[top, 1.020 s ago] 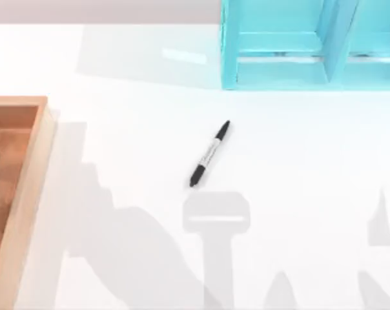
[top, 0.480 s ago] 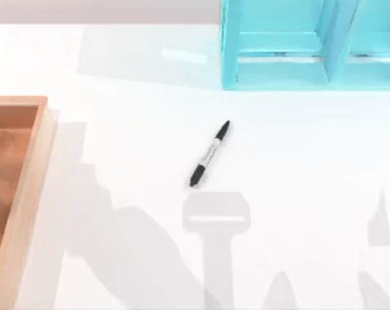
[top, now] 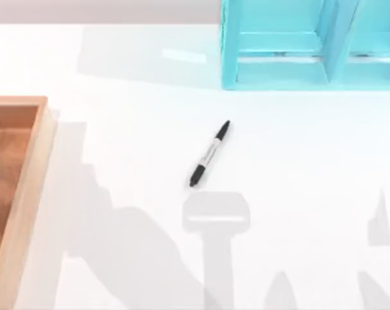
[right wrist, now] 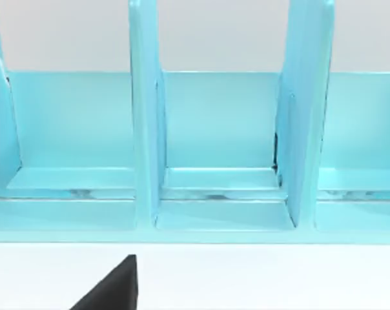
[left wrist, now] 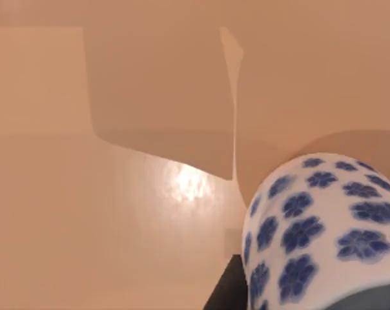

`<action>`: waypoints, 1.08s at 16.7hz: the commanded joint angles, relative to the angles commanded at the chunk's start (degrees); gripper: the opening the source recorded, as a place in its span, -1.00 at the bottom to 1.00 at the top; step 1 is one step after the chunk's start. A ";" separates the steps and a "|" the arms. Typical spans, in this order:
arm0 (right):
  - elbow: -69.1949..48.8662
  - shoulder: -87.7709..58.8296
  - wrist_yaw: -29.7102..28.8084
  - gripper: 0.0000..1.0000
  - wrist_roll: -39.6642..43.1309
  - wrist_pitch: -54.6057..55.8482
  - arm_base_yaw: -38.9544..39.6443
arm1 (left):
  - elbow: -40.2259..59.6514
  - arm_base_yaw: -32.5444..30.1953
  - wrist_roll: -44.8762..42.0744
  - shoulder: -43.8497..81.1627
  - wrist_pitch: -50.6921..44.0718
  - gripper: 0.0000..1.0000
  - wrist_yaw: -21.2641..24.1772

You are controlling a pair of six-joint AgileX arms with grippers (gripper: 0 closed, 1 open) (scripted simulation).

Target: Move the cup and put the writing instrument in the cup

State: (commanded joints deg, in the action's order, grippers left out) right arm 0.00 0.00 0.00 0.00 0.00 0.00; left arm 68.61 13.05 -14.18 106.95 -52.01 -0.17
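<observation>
At mid-table the pen (top: 209, 154) lies alone on the white top, below the blue rack (top: 311, 45). Close under my left wrist camera, the cup (left wrist: 324, 232) stands inside the wooden tray (top: 27, 194); I cannot tell my claws' state.

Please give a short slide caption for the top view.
Black marker pen lies alone mid-table between a wooden tray and a turquoise rack.

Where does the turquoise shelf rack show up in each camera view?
Top view: the turquoise rack stands at the table's far edge, right of centre, beyond the marker pen.
Right wrist view: the rack is straight ahead, dividers upright.
Left wrist view: this camera faces the wooden tray and the floral cup instead.
Shared landmark: the white table in front of the rack.
</observation>
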 joint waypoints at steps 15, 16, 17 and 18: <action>0.00 0.00 0.00 1.00 0.00 0.00 0.00 | 18.46 -14.44 16.47 -3.57 -19.78 -1.00 -0.38; 0.00 0.00 0.00 1.00 0.00 0.00 0.00 | 20.40 -16.84 18.49 -3.86 -22.54 -1.00 -0.26; 0.00 0.00 0.00 1.00 0.00 0.00 0.00 | 22.22 -19.15 20.41 -4.16 -25.12 -1.00 -0.15; 0.00 0.00 0.00 1.00 0.00 0.00 0.00 | 23.87 -21.28 22.17 -4.45 -27.48 -1.00 -0.05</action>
State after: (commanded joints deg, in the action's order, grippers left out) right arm 0.00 0.00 0.00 0.00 0.00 0.00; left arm 92.49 -8.23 7.99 102.50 -79.50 -0.23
